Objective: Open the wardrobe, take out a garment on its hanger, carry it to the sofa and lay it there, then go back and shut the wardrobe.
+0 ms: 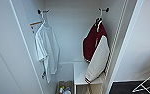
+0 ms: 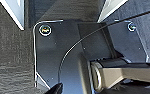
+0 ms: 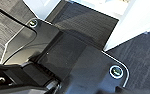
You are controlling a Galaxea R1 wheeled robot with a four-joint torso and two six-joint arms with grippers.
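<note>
Wardrobe (image 1: 131,37) open; garment (image 1: 93,42) hides hanger (image 1: 100,13) mostly; gripper state can't tell.

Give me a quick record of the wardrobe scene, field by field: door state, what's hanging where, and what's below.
wardrobe: open, inside visible
garment: maroon with white sleeve, hanging from right peg
hanger: white, hooked on right peg
T-shirt: white, hanging from left peg
shelf: white, under garment; sleeve end reaches it
floor: dark carpet
</note>
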